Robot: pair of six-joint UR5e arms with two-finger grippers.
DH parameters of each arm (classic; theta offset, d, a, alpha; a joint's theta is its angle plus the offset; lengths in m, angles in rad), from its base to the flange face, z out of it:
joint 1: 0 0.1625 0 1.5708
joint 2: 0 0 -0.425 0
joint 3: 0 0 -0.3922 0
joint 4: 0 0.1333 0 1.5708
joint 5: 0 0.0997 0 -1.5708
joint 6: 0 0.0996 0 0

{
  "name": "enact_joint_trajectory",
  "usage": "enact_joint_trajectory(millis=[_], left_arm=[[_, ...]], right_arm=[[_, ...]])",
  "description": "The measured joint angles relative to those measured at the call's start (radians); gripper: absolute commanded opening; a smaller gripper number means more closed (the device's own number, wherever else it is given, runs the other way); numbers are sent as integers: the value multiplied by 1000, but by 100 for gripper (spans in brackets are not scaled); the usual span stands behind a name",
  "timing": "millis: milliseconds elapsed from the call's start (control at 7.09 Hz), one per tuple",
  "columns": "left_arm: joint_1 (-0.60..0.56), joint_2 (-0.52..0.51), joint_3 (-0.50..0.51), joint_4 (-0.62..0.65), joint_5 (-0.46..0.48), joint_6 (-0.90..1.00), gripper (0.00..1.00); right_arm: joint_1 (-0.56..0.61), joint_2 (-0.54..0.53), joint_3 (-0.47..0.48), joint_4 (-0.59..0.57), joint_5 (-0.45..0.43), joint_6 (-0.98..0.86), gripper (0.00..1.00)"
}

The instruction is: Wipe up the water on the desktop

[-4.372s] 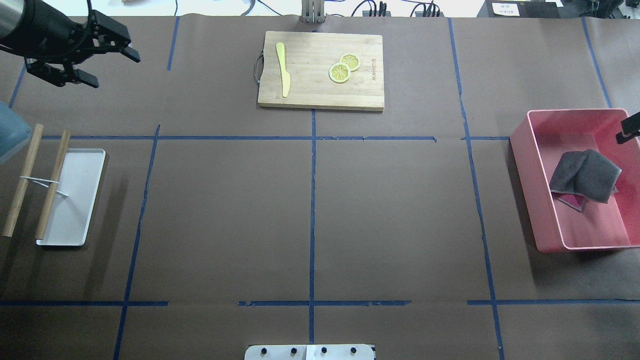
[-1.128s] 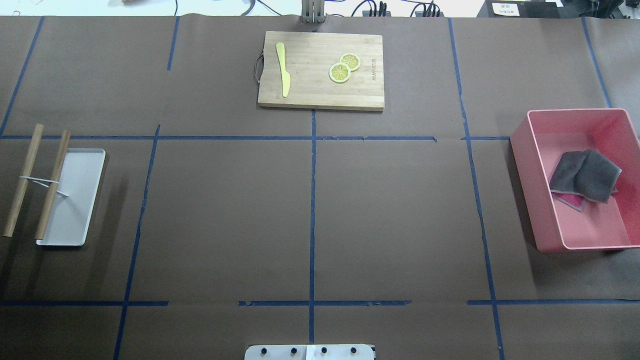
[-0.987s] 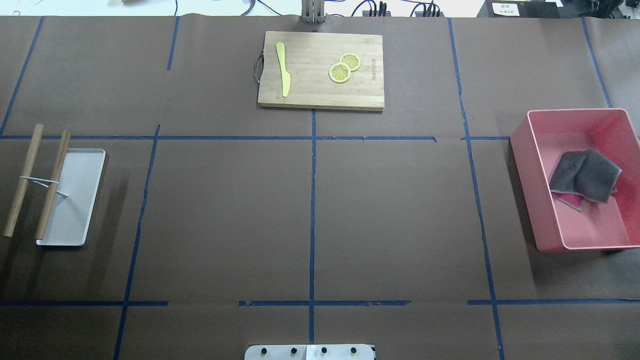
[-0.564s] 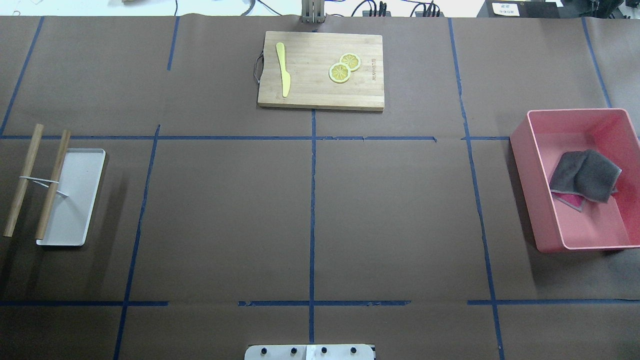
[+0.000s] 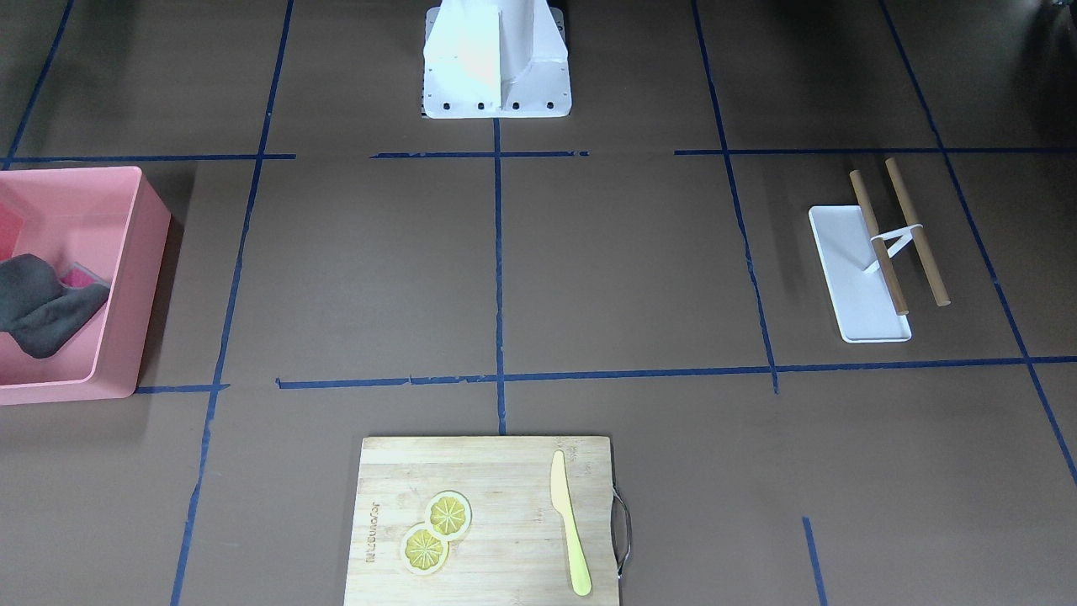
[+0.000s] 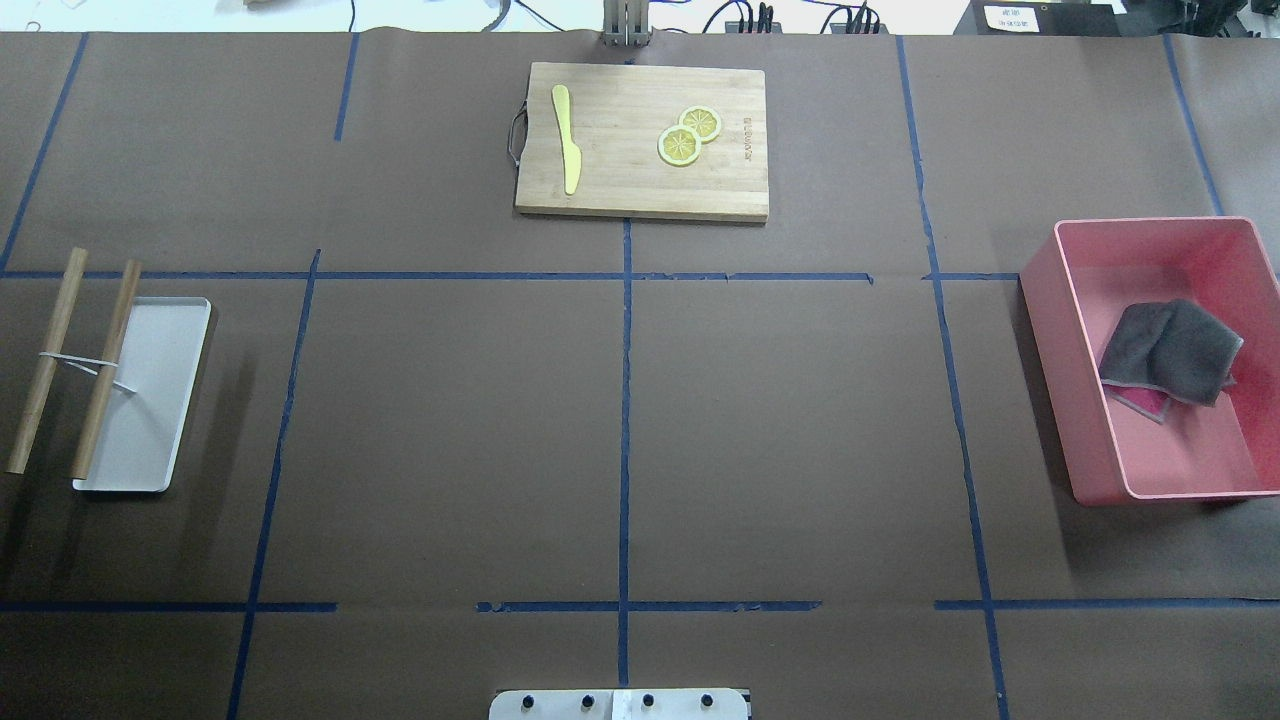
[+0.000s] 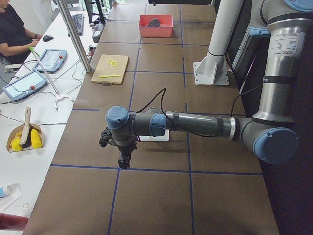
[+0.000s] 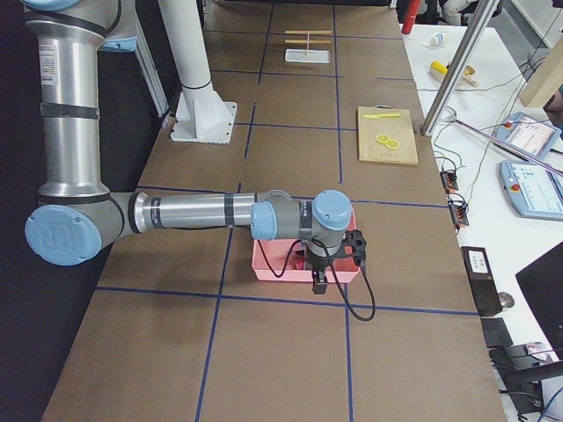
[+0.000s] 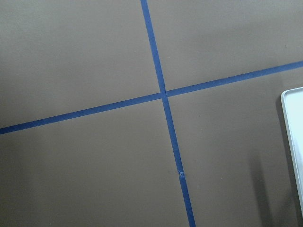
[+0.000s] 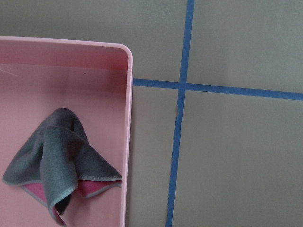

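Note:
The desktop (image 6: 450, 430) is a dark-brown surface with blue tape lines; I see no water on it. A grey cloth (image 6: 1170, 352) with a pink underside lies crumpled in a pink bin (image 6: 1045, 330) at the right end; it also shows in the right wrist view (image 10: 57, 151). My left gripper (image 7: 123, 160) shows only in the exterior left view, hanging over the desktop beyond the white tray; I cannot tell if it is open. My right gripper (image 8: 321, 280) shows in the exterior right view, at the bin's outer end; I cannot tell its state.
A wooden cutting board (image 6: 640, 140) at the far middle bears a yellow knife (image 6: 566, 135) and two lemon slices (image 6: 688, 137). A white tray (image 6: 150, 400) with two wooden sticks (image 6: 45, 360) lies at the left end. The robot's base (image 5: 496, 59) stands at the near edge.
Both grippers have left the overhead view: earlier the left one was open at the top left and the right one's tip showed at the right edge. The cloth has not moved.

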Motion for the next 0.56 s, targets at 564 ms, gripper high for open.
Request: enact_joint_trajectory(millis=[564], left_arm=[[1,0,-5,-1,1,2,100]], right_arm=[[5,26,-1,-37,-8,-30,100]])
